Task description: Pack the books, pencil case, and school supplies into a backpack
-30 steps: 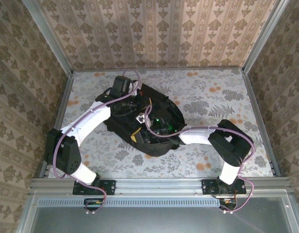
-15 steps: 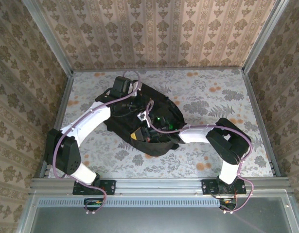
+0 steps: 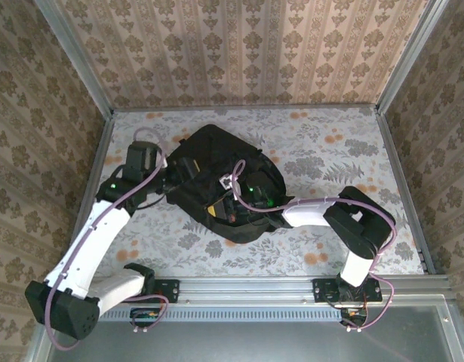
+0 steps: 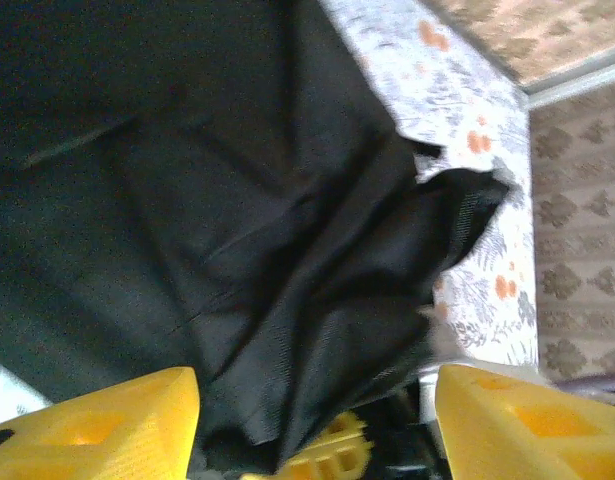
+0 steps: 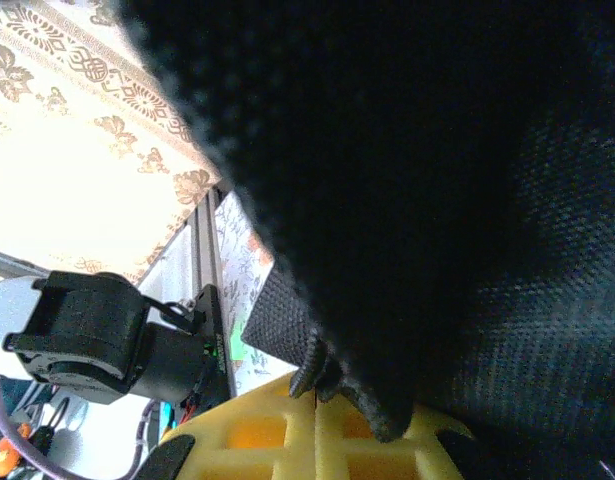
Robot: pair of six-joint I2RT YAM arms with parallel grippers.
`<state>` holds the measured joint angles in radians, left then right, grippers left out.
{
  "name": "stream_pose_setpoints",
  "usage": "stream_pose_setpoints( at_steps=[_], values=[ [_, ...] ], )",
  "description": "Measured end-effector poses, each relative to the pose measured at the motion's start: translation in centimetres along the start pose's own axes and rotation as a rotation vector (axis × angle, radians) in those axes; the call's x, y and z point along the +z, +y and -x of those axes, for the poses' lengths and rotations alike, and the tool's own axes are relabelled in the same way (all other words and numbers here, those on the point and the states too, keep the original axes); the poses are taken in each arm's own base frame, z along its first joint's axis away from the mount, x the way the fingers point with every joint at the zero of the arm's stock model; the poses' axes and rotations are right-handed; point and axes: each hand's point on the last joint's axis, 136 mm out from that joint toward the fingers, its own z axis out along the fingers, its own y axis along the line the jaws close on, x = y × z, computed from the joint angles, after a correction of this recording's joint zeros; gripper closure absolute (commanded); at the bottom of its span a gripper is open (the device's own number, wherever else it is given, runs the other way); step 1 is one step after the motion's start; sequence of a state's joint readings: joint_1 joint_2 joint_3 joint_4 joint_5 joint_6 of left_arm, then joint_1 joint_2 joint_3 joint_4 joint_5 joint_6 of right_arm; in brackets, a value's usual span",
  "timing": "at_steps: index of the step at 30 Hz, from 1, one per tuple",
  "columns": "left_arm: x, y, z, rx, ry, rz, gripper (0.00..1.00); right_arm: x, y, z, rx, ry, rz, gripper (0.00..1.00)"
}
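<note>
Though dim, backpack (image 5: 457,180) perhaps in pincer (image 5: 315,400)

Left claw (image 4: 312,425) spread, right claw (image 5: 315,440) clamped.

I log: backpack (image 3: 216,162), plain black; table cover (image 3: 330,143), pale grey floral, orange blotches; walls (image 3: 239,45), beige damask; left fingers (image 4: 97,425), right fingers (image 5: 287,440), yellow; arms (image 3: 92,241), white.

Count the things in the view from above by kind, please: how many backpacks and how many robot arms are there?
backpack: 1
robot arms: 2
total: 3
</note>
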<state>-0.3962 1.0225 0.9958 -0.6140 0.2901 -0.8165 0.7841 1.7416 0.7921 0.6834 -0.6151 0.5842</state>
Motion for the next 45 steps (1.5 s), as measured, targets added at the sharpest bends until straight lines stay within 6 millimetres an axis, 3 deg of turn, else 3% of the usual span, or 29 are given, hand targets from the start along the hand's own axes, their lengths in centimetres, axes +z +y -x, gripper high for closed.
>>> stream_pose_setpoints(
  at_steps=[6, 16, 21, 31, 37, 45],
  values=[
    [2.1, 5.7, -3.7, -0.180, 0.070, 0.136, 0.38, 0.1, 0.1, 0.0, 0.004, -0.023, -0.019, 1.00],
    [3.9, 9.0, -3.4, -0.346, 0.010, 0.193, 0.43, 0.3, 0.4, -0.2, 0.019, -0.049, -0.026, 1.00],
    [5.2, 9.5, -2.2, -0.357, -0.022, 0.201, 0.51, 0.4, 0.7, -0.3, 0.017, -0.048, -0.020, 1.00],
    [5.9, 9.7, -0.5, -0.360, -0.108, 0.190, 1.00, 0.5, 1.0, -0.5, 0.021, -0.048, -0.042, 1.00],
    [6.2, 10.2, -0.5, -0.367, -0.124, 0.193, 1.00, 0.5, 0.9, -1.6, 0.024, -0.034, -0.091, 1.00],
    [5.5, 10.3, 0.0, -0.376, -0.152, 0.185, 1.00, -1.3, 0.9, -1.9, 0.004, -0.059, -0.140, 1.00]
  ],
)
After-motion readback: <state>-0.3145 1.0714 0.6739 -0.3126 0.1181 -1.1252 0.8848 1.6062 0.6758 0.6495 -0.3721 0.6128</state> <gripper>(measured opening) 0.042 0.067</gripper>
